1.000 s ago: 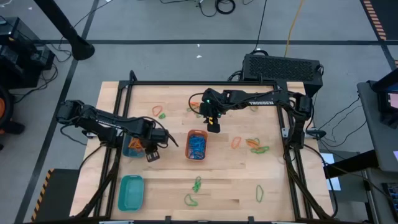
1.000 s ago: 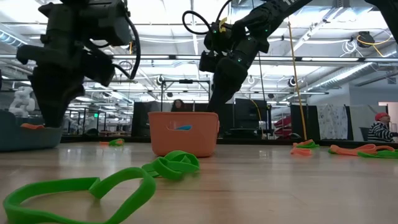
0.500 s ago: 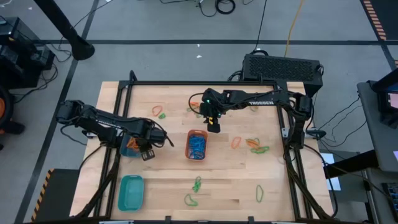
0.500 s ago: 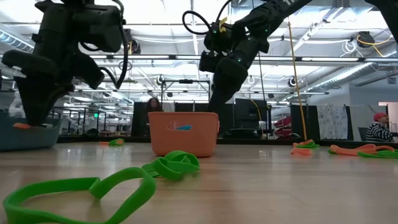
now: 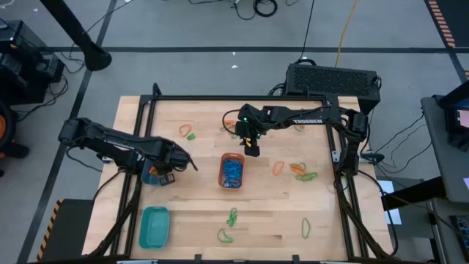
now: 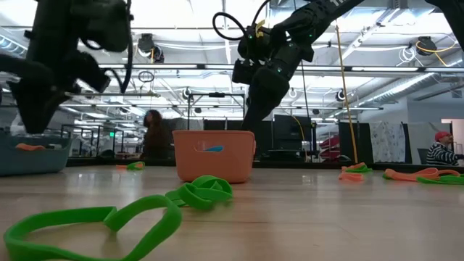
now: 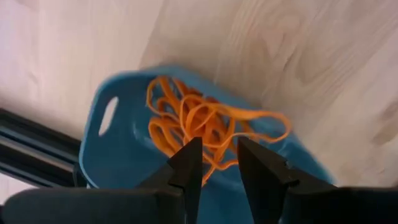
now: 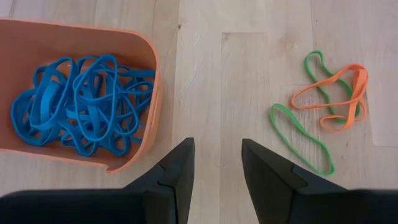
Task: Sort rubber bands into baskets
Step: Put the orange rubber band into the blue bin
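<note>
The rectangular blue basket (image 7: 124, 155) holds a tangle of orange rubber bands (image 7: 199, 121). My left gripper (image 7: 214, 146) hangs open just above it, pointing down, with nothing between its fingers. The orange basket (image 5: 231, 170) at mid-table holds blue rubber bands (image 8: 81, 102). My right gripper (image 8: 217, 146) stands open above the table just beyond that basket's far end, touching nothing. The teal basket (image 5: 154, 226) rests near the front left. Loose green and orange bands (image 8: 326, 106) lie flat on the wood.
Loose bands lie scattered: green ones near the front (image 5: 231, 217) (image 5: 305, 228), an orange and green cluster at right (image 5: 300, 171), a pair at the far left (image 5: 189, 133). A black frame (image 5: 220, 97) borders the table. A person walks in the room behind.
My left gripper has gone toward the table's left edge and a little up, from beside the blue basket to over it, tipping until it points nearly straight down. Its fingers have stayed open.
</note>
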### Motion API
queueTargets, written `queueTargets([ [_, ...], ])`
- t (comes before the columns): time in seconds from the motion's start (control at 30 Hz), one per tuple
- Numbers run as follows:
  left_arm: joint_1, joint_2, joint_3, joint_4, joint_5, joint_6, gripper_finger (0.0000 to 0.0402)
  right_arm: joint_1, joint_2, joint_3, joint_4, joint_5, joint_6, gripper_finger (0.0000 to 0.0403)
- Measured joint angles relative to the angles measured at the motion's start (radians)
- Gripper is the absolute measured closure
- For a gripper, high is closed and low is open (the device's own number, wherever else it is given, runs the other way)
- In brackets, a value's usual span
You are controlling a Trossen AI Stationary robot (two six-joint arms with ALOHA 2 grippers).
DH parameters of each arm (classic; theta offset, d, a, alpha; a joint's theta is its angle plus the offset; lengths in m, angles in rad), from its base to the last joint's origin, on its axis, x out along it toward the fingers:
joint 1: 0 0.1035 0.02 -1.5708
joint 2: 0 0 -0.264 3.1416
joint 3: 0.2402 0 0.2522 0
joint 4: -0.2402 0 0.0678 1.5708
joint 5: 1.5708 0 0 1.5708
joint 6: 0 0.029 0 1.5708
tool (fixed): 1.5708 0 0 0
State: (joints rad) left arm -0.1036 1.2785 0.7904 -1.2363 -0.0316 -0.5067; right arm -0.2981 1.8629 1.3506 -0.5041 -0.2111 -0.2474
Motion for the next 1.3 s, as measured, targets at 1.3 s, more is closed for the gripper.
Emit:
queueTargets([
  [1.3,0.014,0.014,-0.158,0.101,0.042,0.093,0.0305,0.000,0.000,0.000,0.015,0.000,-0.004,0.0277],
])
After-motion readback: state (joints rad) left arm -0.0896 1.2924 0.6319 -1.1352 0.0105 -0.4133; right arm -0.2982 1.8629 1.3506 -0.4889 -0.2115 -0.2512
